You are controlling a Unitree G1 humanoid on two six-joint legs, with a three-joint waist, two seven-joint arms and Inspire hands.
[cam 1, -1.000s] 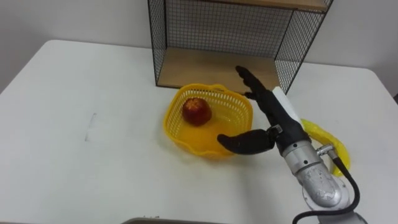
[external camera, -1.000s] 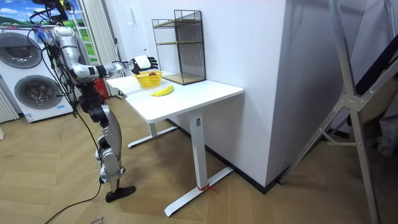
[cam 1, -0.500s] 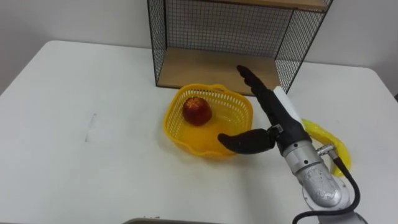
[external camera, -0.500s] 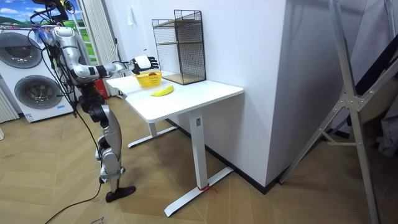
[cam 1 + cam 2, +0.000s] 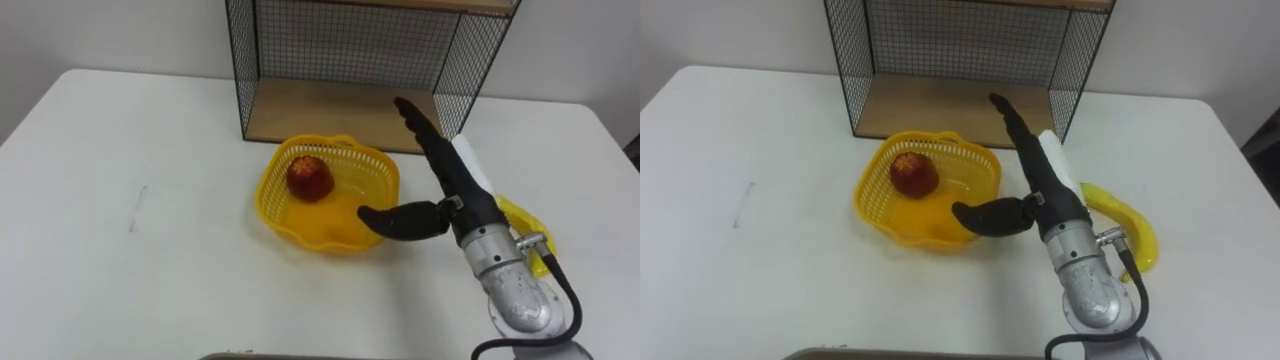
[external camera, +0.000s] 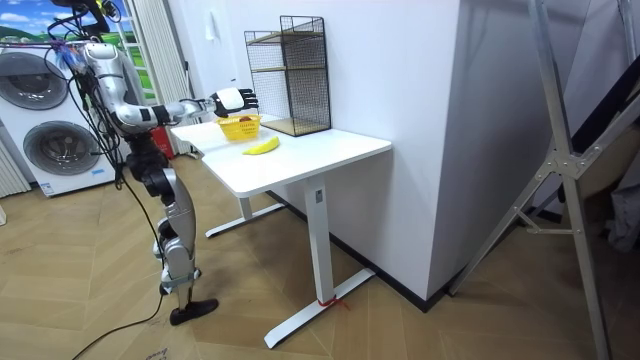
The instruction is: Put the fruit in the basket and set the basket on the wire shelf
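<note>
The robot stands at the long side of the white desk [image 5: 110,260] with its right hand [image 5: 455,185] reaching over it. The hand is spread and holds nothing: the fingers run straight toward the black wire shelf with a wooden floor board [image 5: 320,108], and the thumb points sideways at the near right rim of the yellow plastic mesh basket [image 5: 275,190]. Whether the thumb touches that rim cannot be confirmed. The red apple [image 5: 310,177] lies inside the basket. The yellow banana [image 5: 1125,228] lies on the desk just beside the wrist, outside the basket. Hazard one: if the basket is lifted now, the banana is left behind and the task is incomplete. Hazard two: turning the hand back toward the banana may drag the thumb across the rim, so the light basket slides or tips and the apple rolls out. Hazard three: the straight fingers lie close to the shelf's front corner post, so a forward move may strike the wire and shift the shelf. Hazard four: the forearm partly hides the banana from the head camera, so the grasp may be misjudged.
</note>
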